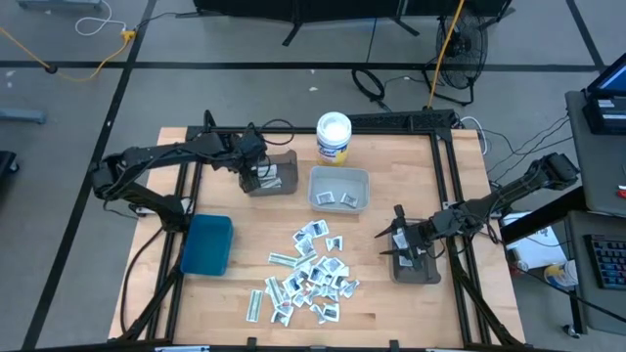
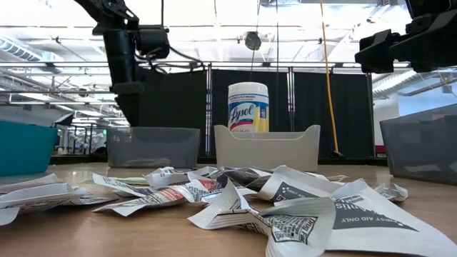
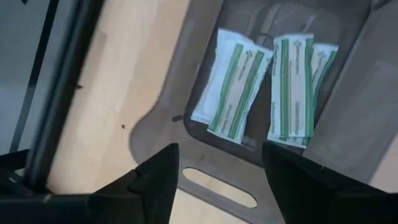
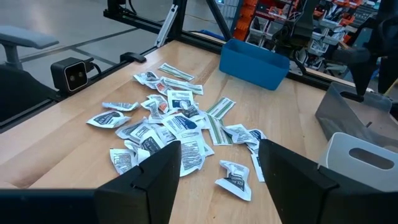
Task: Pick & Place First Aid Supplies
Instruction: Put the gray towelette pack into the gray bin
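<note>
A robotics lab or test workshop, not a home.

A wooden bench (image 1: 391, 293) framed by black metal rails stands on a bare grey floor (image 1: 245, 88) marked with dark tape lines, cables (image 1: 59, 49) trailing across it. Beyond the bench's far edge hang black curtains (image 2: 178, 93) under exposed ceiling trusses and strip lights. A laptop (image 1: 606, 98) sits off the bench's right edge, and an office chair (image 4: 25, 43) stands nearby.

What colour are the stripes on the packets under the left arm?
Green stripes on white packets, clearest in the left wrist view.
</note>
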Robot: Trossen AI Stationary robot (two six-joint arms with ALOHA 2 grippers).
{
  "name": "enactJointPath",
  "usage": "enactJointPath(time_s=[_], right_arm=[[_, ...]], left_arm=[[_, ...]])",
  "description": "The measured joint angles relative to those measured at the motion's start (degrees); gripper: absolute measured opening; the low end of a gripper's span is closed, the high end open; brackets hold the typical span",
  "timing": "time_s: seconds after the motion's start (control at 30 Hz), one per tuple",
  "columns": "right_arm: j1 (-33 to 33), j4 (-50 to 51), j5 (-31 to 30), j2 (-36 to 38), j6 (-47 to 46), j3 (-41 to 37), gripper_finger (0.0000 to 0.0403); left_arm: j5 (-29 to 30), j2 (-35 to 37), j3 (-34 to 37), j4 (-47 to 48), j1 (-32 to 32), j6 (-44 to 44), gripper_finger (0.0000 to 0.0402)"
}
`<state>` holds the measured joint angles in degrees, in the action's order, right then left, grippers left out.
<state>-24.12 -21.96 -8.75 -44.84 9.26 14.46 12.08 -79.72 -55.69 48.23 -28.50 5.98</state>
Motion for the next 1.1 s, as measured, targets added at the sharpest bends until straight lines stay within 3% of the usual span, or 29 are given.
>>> enactJointPath(time_s=[0.23,0.4,0.8,1.1], right_arm=[[0.0,0.0,0.0,0.0,0.0,0.0,0.0210],[0.0,0.0,0.0,0.0,0.0,0.0,0.0210],[0.0,0.0,0.0,0.0,0.0,0.0,0.0210],[0.0,0.0,0.1,0.0,-1.1,0.0,0.0210]], left_arm=[[-0.7,0.0,-9.2,10.3,4.3,-3.9,0.0194],[-4.6,0.0,-14.8,11.9,11.6,-6.8,0.0168],[-5.9,-0.1,-13.9,0.7,35.7,-16.1,0.0145],[-3.1,-3.7,-13.9,-10.3,46.7,-18.3,0.0145]])
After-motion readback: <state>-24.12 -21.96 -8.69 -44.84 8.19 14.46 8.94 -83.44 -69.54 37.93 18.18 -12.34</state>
